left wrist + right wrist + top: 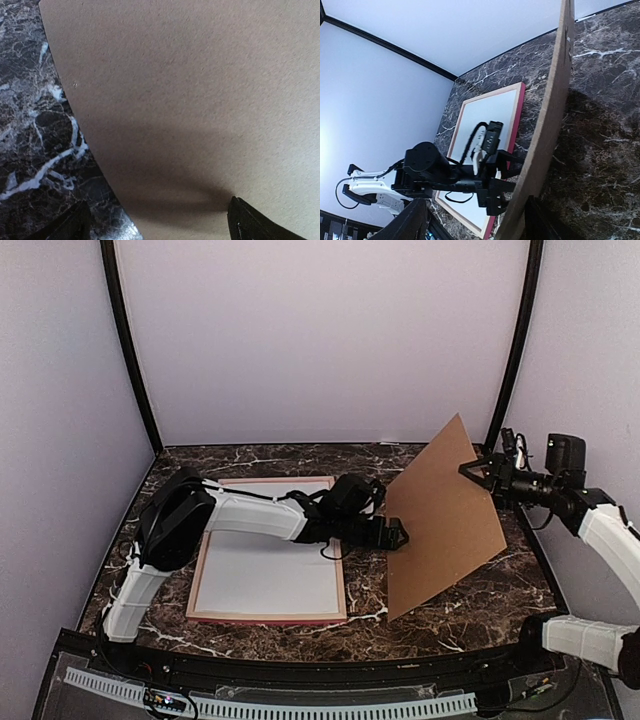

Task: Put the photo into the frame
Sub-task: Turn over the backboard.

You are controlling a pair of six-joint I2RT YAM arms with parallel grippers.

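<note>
Top external: tilted backing board (445,515) stands between left pincer (398,534) and right pincer (472,470), both agape, neither clamping.

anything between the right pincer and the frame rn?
Yes. The brown board stands tilted on the table just right of the frame, between it and the right pincer, whose open fingers straddle the board's top edge. The left arm also lies across the frame, the left pincer open at the board's left edge.
</note>
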